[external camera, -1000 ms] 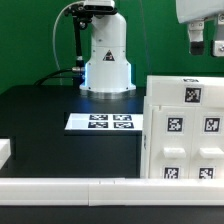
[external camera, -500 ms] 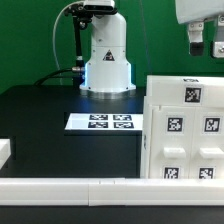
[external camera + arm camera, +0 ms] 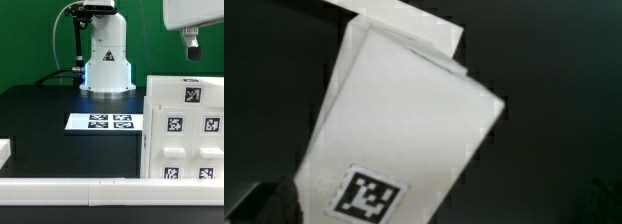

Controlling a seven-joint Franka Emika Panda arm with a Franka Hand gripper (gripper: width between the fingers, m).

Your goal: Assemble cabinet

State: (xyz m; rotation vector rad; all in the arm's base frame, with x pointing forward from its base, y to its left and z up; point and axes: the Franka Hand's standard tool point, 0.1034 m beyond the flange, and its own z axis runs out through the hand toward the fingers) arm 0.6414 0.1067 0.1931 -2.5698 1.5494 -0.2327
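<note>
The cabinet is a large white box with several square tags. It stands at the exterior view's right, near the front. My gripper hangs in the air above its top, clear of it, with only one dark finger showing there. In the wrist view a long white face with one tag lies below the hand. It looks like the cabinet's top. A dark finger shows at the frame's corner, far from the middle, so the jaws stand apart with nothing between them.
The marker board lies flat on the black table in the middle. The arm's white base stands behind it. A long white rail runs along the table's front edge, with a short white block at the exterior view's left.
The hand has shifted toward the exterior view's right and turned. Two fingers showed before; one shows now. The cabinet has not moved.
</note>
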